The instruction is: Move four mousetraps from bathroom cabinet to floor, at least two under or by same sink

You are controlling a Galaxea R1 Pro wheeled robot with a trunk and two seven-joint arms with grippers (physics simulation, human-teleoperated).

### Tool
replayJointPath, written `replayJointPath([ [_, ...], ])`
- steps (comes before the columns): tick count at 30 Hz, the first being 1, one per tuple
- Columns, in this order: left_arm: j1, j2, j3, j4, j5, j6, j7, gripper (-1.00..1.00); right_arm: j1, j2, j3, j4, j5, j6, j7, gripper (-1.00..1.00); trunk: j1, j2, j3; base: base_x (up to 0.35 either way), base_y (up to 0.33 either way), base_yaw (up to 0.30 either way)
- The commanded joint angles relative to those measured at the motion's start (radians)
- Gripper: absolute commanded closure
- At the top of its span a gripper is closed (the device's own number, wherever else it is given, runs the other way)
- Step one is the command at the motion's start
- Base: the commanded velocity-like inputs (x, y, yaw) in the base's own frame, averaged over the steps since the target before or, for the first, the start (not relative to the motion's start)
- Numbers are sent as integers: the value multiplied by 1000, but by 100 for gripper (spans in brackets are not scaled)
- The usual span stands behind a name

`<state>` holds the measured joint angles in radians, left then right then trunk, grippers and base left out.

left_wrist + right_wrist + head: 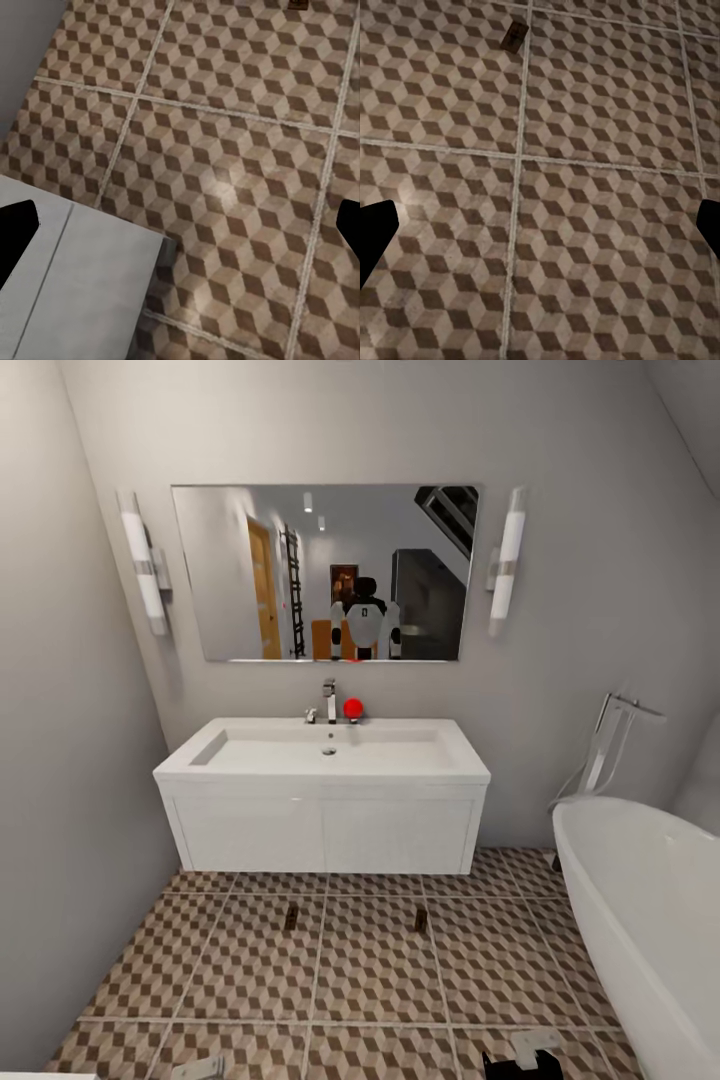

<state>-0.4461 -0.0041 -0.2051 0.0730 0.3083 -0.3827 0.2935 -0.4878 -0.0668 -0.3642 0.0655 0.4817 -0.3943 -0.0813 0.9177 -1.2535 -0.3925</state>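
Two mousetraps lie on the cube-patterned bathroom floor (250,970) just in front of the white sink (325,755), one to the left (291,917) and one to the right (421,919). In the right wrist view a mousetrap (514,35) rests flat beside a grout line. Another mousetrap (298,4) is cut off by the frame edge in the left wrist view. My left gripper (180,232) and right gripper (540,232) both hover open over bare tiles, with nothing between their fingers. Both reach into the head view's lower edge, the left gripper (200,1068) and the right gripper (525,1052). The cabinet is in view.
The sink is a white wall-hung vanity with a tap (329,700) and a red object (353,708) on its rim. A mirror (325,572) hangs above. A white bathtub (650,905) fills the right side. Walls close in at the left. A pale grey block (67,285) sits under the left gripper.
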Motion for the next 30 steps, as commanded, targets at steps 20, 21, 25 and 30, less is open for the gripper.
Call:
replayJointPath([
  [20, -1, -1, -9, 4, 6, -5, 1, -100, -2, -1, -5, 5, 11, -6, -8, -100, -77, 139, 62, 0, 0, 0],
  [21, -1, -1, -9, 4, 6, -5, 1, -100, -2, -1, -5, 5, 11, -6, -8, -100, -81, 146, 65, 0, 0, 0],
  [25, 0, -1, -9, 4, 6, -5, 1, -100, -2, -1, -5, 5, 11, -6, -8, -100, -96, 174, 77, 0, 0, 0],
  [30, 0, -1, -9, 4, 6, -5, 1, -100, -2, -1, -5, 5, 11, -6, -7, -100, -115, 209, 93, 0, 0, 0],
])
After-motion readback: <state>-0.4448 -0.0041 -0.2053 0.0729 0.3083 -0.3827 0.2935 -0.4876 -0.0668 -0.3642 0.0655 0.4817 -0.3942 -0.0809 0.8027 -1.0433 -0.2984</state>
